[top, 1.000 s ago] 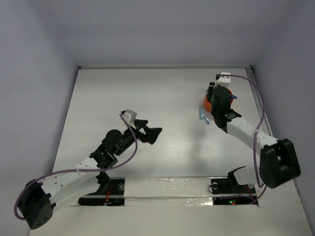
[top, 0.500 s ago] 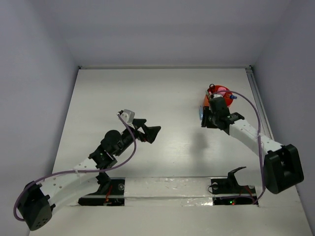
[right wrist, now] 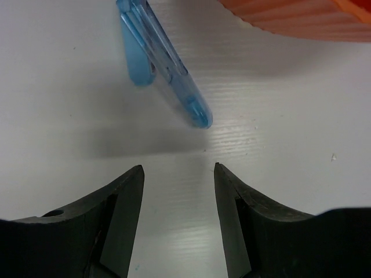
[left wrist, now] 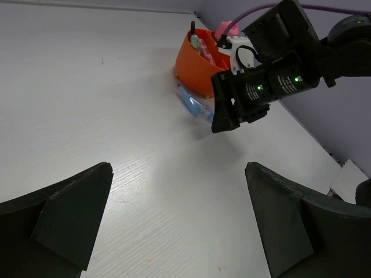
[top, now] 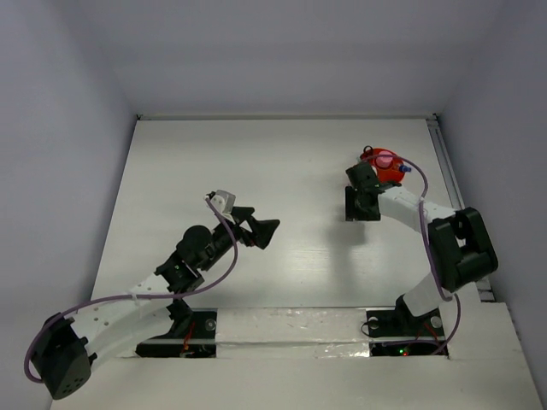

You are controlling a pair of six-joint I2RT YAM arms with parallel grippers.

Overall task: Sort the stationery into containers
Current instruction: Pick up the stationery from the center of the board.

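The red-orange bowl (top: 386, 176) stands at the back right with several stationery items in it, among them a pink-capped one (left wrist: 225, 27). A clear blue pen (right wrist: 164, 65) lies flat on the table just beside the bowl (right wrist: 301, 17). My right gripper (right wrist: 178, 168) hovers low over the table right in front of the pen's tip, jaws open and empty. In the top view that gripper (top: 360, 207) covers the pen. My left gripper (left wrist: 178, 168) is held wide open above the middle of the table, facing the bowl (left wrist: 194, 66) and the pen (left wrist: 194, 105).
The side walls of the enclosure stand close, with a rail (top: 444, 162) along the right edge near the bowl. The right arm's elbow (top: 460, 248) is raised at the right. White bare tabletop (top: 256, 162) stretches to the left of the bowl.
My right gripper has come from over the bowl down to the table beside the blue pen, and its jaws have widened. The left arm has stayed still.
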